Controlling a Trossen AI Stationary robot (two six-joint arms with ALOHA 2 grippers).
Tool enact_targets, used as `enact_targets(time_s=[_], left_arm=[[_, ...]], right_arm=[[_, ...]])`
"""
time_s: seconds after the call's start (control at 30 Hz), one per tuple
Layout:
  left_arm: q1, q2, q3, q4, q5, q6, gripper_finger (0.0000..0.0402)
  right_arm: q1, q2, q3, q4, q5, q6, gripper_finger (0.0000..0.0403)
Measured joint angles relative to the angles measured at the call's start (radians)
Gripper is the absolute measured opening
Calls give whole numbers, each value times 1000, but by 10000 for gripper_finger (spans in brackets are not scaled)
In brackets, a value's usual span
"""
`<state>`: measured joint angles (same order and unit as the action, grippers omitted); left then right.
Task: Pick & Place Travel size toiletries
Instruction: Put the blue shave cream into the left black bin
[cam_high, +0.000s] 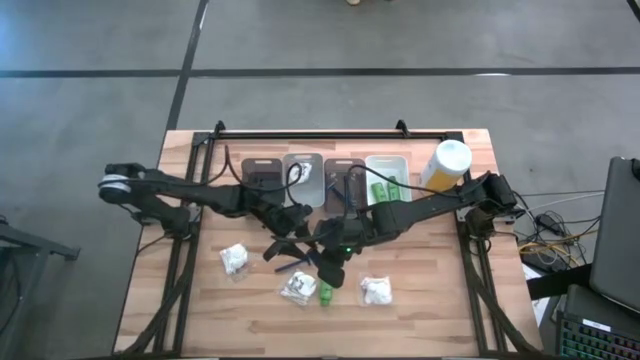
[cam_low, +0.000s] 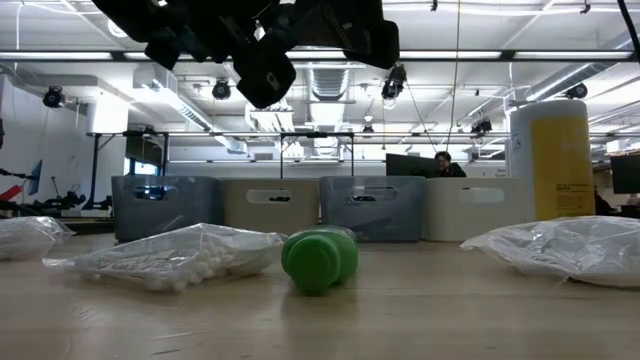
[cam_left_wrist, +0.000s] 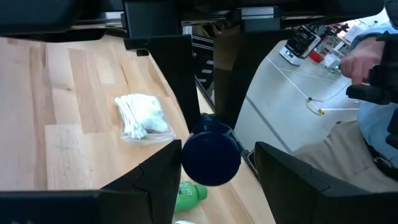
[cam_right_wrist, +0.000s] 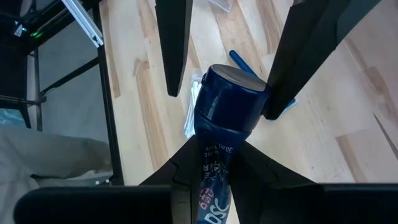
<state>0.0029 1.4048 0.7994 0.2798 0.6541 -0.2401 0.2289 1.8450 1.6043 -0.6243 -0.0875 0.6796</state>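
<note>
Above the middle of the wooden table (cam_high: 440, 300), both grippers meet over the loose toiletries. The right gripper (cam_right_wrist: 208, 155) is clamped on a short dark tube (cam_right_wrist: 217, 134), fingers pressed to its printed body with the round cap end projecting forward. The left gripper (cam_left_wrist: 211, 165) faces that same tube (cam_left_wrist: 210, 154) cap-on; its fingers (cam_left_wrist: 155, 177) stand spread on either side of the cap, and contact with it cannot be told. On the table below, a green bottle (cam_low: 318, 258) lies on its side near the front edge, between a clear-wrapped white packet (cam_low: 170, 255) to its left and another packet (cam_low: 565, 245) to its right. A third packet (cam_high: 234, 258) lies farther left. A blue-handled razor (cam_high: 292, 264) lies just beneath the two grippers. Along the far side stand four bins (cam_low: 165, 205) in a row; the rightmost white bin (cam_high: 388, 165) holds green bottles (cam_high: 385, 190). A tall yellow bottle (cam_high: 445, 165) with a white cap stands right of the bins
</note>
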Motion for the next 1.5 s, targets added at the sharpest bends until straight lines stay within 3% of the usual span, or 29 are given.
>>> enact_targets(time_s=[0.3, 0.7, 1.2, 1.33, 1.5], left_arm=[[0, 5, 2, 0, 10, 2, 195], [1, 5, 2, 5, 30, 2, 128], [57, -12, 0, -52, 44, 3, 130], [72, -54, -1, -190, -33, 60, 130], [74, -172, -3, -387, -228, 153, 130]], right_arm=[[-2, 0, 0, 2, -1, -6, 59], [-6, 0, 0, 10, -3, -26, 68], [-9, -52, -1, -8, 18, 2, 176], [-1, -88, -1, -49, 77, 36, 207], [23, -150, -1, -153, 281, 84, 238]])
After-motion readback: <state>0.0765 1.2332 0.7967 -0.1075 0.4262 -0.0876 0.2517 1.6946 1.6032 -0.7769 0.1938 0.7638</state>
